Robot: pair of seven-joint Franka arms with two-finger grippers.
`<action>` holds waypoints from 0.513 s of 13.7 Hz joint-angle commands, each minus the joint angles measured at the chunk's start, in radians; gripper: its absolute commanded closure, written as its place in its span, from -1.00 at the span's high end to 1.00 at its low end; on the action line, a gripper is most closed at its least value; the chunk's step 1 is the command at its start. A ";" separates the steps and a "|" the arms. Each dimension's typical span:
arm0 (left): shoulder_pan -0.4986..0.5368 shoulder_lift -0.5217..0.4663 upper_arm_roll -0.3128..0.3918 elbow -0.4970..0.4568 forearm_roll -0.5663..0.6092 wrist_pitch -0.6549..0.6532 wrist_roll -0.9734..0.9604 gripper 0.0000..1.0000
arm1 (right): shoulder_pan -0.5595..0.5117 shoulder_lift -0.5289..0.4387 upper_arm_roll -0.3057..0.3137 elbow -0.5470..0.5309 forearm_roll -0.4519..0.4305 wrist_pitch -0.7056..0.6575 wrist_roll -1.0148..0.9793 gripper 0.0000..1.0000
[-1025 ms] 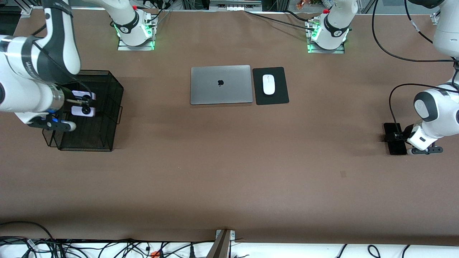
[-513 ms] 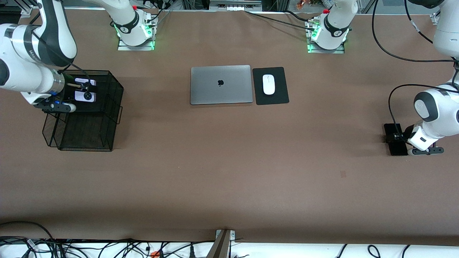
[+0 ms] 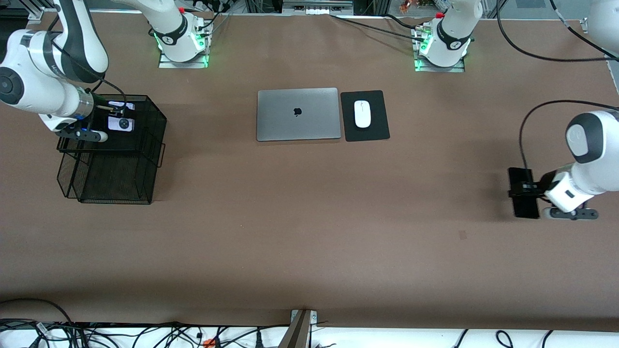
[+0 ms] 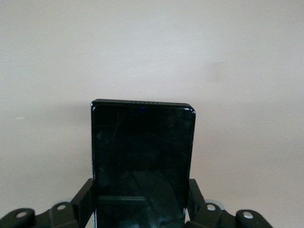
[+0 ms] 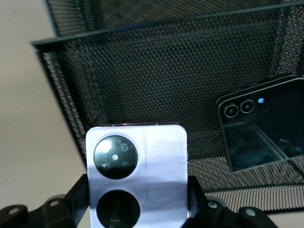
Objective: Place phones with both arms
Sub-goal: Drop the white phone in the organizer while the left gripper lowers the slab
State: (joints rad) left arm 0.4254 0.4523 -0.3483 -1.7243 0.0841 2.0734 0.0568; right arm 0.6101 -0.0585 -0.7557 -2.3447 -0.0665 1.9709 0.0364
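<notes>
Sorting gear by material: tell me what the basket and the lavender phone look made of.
Basket: black wire mesh, apparently coated metal, since the fine grid lets light through. Lavender flip phone, held in the right tool: smooth matte shell, plastic or painted metal, with two glossy black circles that reflect light like glass.

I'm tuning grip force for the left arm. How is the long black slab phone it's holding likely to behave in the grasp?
The long black slab phone looks rigid, so it probably won't flex. Its glossy face suggests slippery edges. The left claw pinches it near the middle, so either free end may lever downward if the grip is light.
</notes>
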 commanded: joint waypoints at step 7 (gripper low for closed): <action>-0.311 0.144 -0.186 0.247 -0.056 -0.044 -0.584 -1.00 | 0.016 -0.020 -0.047 -0.038 -0.019 0.086 -0.047 0.70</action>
State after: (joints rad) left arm 0.1784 0.5194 -0.5379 -1.5752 0.0418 2.0546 -0.4600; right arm 0.6142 -0.0582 -0.7922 -2.3743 -0.0674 2.0446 -0.0100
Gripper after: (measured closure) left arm 0.207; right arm 0.150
